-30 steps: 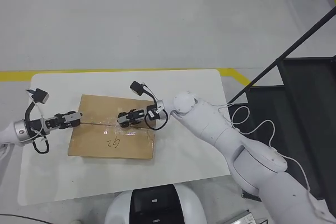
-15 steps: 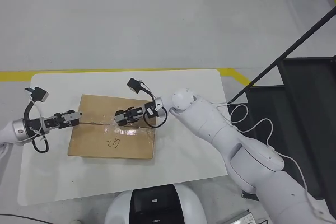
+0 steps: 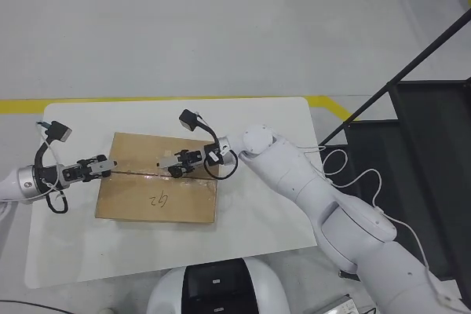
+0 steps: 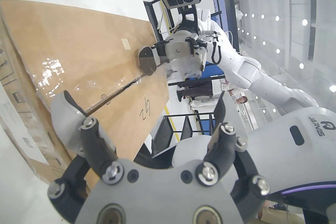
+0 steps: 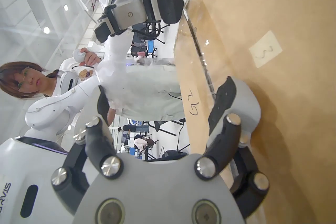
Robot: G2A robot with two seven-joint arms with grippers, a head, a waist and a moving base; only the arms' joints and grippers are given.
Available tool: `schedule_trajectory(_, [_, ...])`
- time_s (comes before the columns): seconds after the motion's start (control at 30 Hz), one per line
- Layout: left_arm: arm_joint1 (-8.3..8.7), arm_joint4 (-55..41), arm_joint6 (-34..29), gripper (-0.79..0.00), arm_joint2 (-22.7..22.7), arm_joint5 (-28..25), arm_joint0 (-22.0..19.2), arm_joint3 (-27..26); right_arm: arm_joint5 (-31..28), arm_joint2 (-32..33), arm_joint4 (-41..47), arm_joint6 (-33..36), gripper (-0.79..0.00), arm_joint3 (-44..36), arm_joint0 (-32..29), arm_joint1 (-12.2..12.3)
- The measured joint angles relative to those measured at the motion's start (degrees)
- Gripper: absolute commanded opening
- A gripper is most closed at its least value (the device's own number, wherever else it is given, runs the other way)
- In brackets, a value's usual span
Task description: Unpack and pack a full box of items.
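Box (image 3: 158, 195) sits on desk (image 3: 259, 212), left of centre. My left pincer (image 3: 110, 165) is at the box's left edge, in line with the top seam (image 3: 137, 169). My right pincer (image 3: 163, 162) is over the box top, mid-seam, facing the left one.

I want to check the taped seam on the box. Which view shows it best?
The left wrist view: the seam crosses the box close up, its dark gap plain under glossy tape. The right wrist view shows a dark line under glare; the top view, a thin line.
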Motion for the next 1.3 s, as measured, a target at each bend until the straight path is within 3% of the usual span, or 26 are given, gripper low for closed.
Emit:
schedule_trajectory(0.17, [-0.1,-0.1,-0.1,0.0,-0.2,-0.3,0.0,0.2,-1.0,1.1,-0.3,2.3,0.0,-1.7,-0.7,0.7])
schedule_trajectory(0.43, [-0.32,-0.1,-0.9,0.0,0.1,-0.5,-0.2,0.7,-2.7,4.1,-3.9,-1.8,0.0,-3.9,-1.9,2.5])
schedule_trajectory(0.87, [-0.72,-0.5,-1.5,0.0,0.4,-1.3,-0.5,1.8,3.4,4.6,-27.4,-11.9,0.0,-14.3,-3.6,5.6])
schedule_trajectory(1.1, [-0.87,-1.3,-0.7,0.0,-0.3,-2.5,-0.3,1.8,3.7,5.3,-28.4,-12.4,0.0,-15.9,-4.3,6.0])
schedule_trajectory(1.3, [-0.52,-2.2,1.2,0.0,-3.6,-4.3,1.1,2.5,3.7,5.3,-28.4,-12.4,0.0,-15.9,-4.3,6.0])
